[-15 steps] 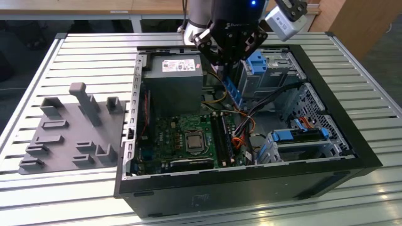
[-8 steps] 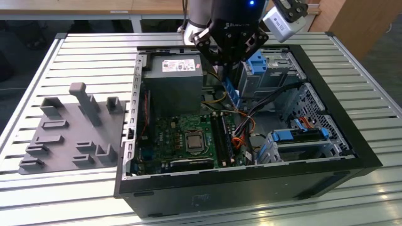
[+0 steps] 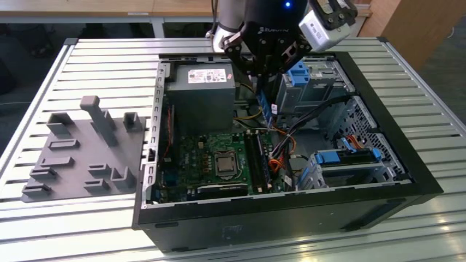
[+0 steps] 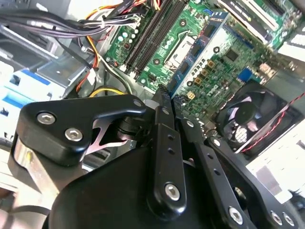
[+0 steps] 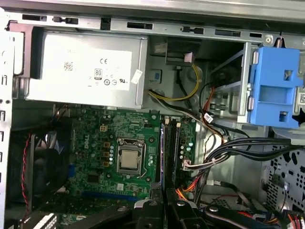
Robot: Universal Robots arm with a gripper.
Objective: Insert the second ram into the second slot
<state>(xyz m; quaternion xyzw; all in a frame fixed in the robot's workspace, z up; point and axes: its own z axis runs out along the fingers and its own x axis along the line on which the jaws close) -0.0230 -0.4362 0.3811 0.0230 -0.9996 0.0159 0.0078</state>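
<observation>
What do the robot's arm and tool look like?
The tool is matte black: jointed flat bars with rounded ends and silver screw heads. In the exterior view its body carries white lettering, with a blue light above and a grey box beside.

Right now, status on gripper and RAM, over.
Black gripper shut on thin dark-blue RAM stick. Stick hangs above black memory slots, unseated. Black cables beside slots, not across.
</observation>
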